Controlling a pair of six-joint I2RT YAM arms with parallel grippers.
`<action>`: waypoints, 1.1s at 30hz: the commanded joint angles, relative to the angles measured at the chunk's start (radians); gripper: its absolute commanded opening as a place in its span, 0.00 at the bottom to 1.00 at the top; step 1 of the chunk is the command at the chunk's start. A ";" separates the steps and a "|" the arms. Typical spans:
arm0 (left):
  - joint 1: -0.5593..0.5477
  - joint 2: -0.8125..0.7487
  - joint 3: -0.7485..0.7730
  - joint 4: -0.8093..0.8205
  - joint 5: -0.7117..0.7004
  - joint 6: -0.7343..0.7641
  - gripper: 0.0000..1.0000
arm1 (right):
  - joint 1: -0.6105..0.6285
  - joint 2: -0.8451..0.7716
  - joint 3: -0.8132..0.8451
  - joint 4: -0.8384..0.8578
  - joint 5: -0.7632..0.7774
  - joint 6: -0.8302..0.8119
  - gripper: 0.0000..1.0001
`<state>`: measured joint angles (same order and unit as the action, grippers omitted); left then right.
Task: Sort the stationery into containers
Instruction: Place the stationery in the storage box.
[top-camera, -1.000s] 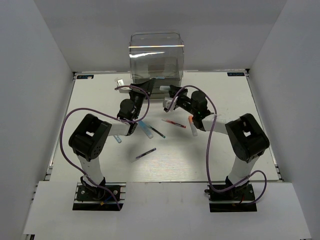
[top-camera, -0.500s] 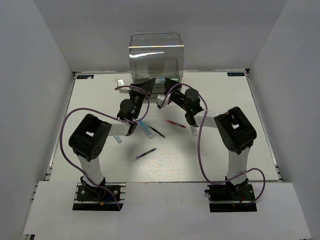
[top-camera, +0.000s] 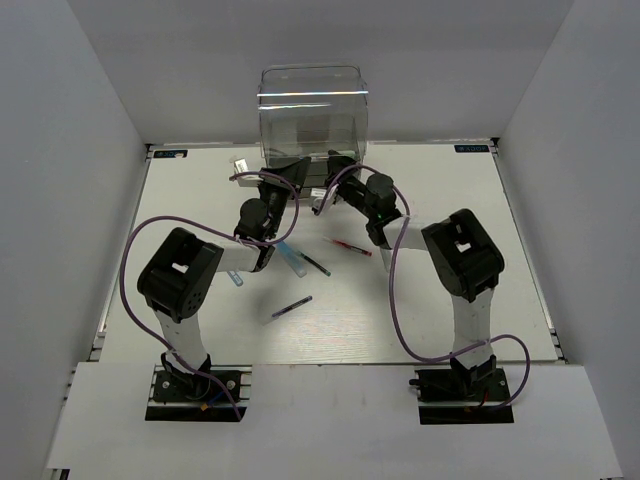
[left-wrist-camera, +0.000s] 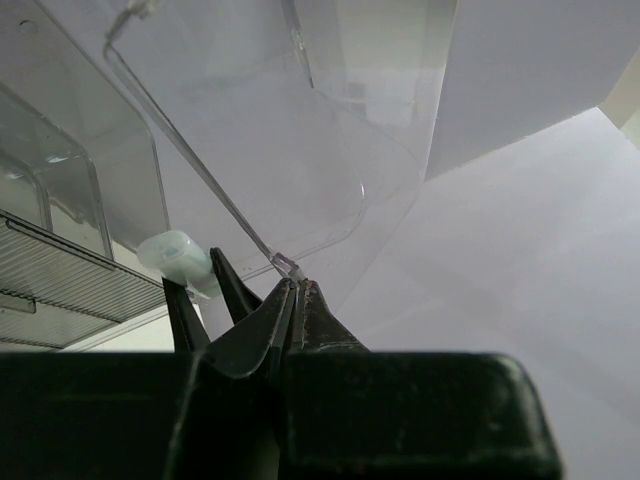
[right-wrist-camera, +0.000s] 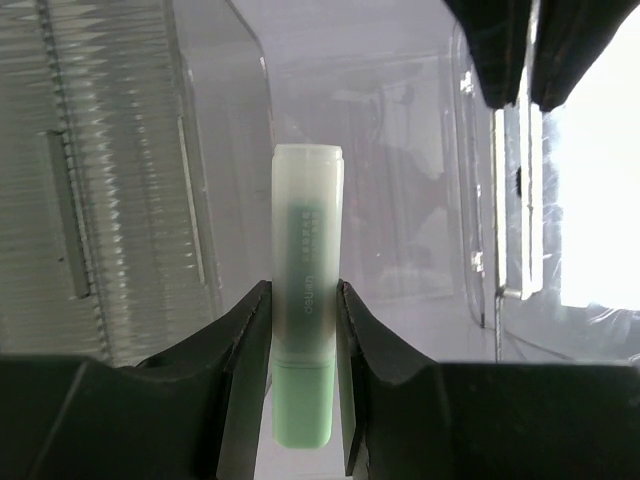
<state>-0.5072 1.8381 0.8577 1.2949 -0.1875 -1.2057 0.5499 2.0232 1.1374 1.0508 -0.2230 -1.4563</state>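
From above, whatever sits at the six o'clock face of the clear drawer box (top-camera: 312, 120) is too small to tell. A light-blue marker (top-camera: 236, 281) pokes out, half hidden under the left arm. Print on the green marker (right-wrist-camera: 306, 330) is blurred.

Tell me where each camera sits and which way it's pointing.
Top external: above and behind, looking down on the white table, both arms and the tall clear plastic drawer box.
Left wrist: on the left arm, facing a pulled-out clear drawer; left gripper shut on its rim.
Right wrist: faces the box; right gripper shut on a pale green-capped marker.
Shared: all show the box.
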 joint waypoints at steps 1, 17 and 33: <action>-0.001 -0.051 -0.003 0.067 -0.006 0.000 0.12 | -0.007 0.038 0.065 0.086 -0.021 -0.024 0.00; -0.001 -0.060 -0.022 0.076 -0.006 -0.009 0.12 | -0.011 0.114 0.154 0.066 0.062 0.068 0.00; -0.001 -0.060 -0.013 0.076 0.003 -0.009 0.12 | -0.015 0.051 0.179 -0.038 0.108 0.290 0.00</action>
<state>-0.5072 1.8381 0.8413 1.2953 -0.1883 -1.2133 0.5396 2.1300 1.2713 1.0248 -0.1421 -1.2434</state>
